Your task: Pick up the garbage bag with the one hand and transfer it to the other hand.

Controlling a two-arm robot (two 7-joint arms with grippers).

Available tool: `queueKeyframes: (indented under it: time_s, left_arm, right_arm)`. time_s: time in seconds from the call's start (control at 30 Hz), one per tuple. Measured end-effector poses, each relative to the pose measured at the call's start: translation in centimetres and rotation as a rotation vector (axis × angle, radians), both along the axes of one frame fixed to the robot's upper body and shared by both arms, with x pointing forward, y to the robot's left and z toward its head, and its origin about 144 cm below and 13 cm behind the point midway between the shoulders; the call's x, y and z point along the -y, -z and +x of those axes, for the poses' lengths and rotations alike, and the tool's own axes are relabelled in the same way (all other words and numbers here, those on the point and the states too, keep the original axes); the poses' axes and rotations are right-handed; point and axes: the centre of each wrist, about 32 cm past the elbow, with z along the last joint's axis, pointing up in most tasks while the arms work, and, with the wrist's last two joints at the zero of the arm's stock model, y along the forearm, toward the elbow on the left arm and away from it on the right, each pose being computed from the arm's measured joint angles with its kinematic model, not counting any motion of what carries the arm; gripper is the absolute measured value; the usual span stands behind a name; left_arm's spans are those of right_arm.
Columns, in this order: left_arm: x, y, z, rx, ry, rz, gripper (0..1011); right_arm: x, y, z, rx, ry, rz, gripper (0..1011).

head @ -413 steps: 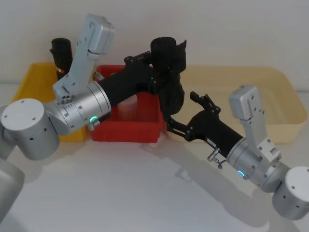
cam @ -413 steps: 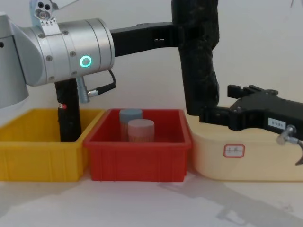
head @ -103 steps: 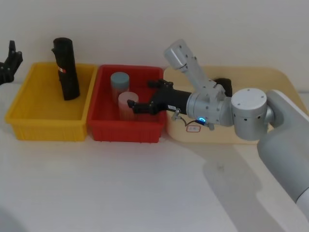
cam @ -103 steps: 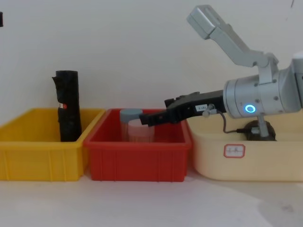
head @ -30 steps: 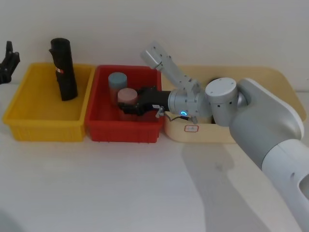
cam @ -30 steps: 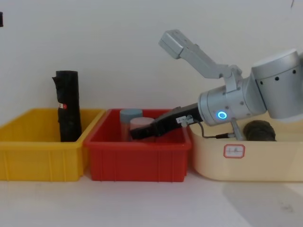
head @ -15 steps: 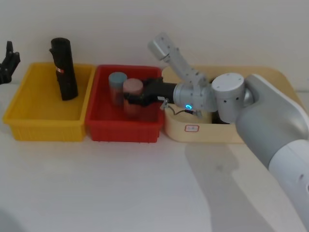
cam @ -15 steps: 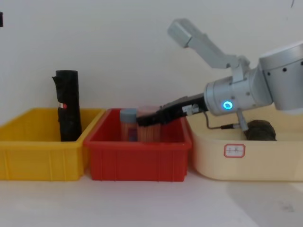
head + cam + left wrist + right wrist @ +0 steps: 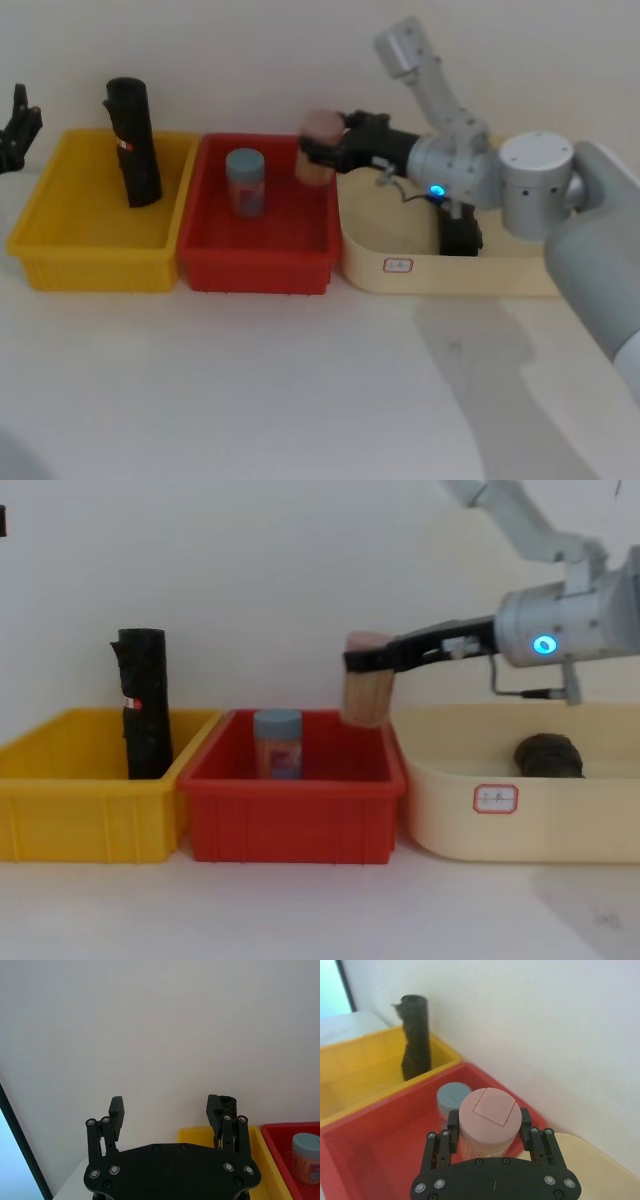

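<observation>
Against a plain white wall, the head view shows us the right gripper (image 9: pixel 318 152) clamping a pink-lidded jar (image 9: pixel 319 146) above the red bin (image 9: pixel 258 270), while the garbage bag (image 9: pixel 460 238) lies in the cream tray (image 9: pixel 452 275). In the chest view we see the bag on its side, its end toward us. In the left wrist view the left gripper (image 9: pixel 167 1111) gapes wide and empty.

The garbage bag (image 9: pixel 460 236) (lying in the cream tray (image 9: pixel 520 275)) sits half-hidden behind the right arm.
</observation>
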Motion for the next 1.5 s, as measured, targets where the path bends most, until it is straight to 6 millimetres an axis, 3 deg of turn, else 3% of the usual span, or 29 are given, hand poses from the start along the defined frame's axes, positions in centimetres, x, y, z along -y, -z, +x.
queueKeyframes:
  time_s: [0.27, 0.67, 1.07, 1.5]
  left_arm:
    - [0.0, 0.0, 0.0, 0.0, 0.0, 0.0, 1001]
    - [0.0, 0.0, 0.0, 0.0, 0.0, 0.0, 1001]
    - [0.0, 0.0, 0.0, 0.0, 0.0, 0.0, 1001]
    - [0.0, 0.0, 0.0, 0.0, 0.0, 0.0, 1001]
  right_arm:
    - [2.5, -0.5, -1.2, 0.019, 0.078, 0.009, 682]
    - [4.5, 0.0, -2.8, 0.005, 0.128, -0.006, 685]
    - [4.9, 1.0, -3.9, -0.015, 0.143, -0.026, 998]
    - [5.1, 1.3, -5.8, 0.012, 0.201, 0.054, 1000]
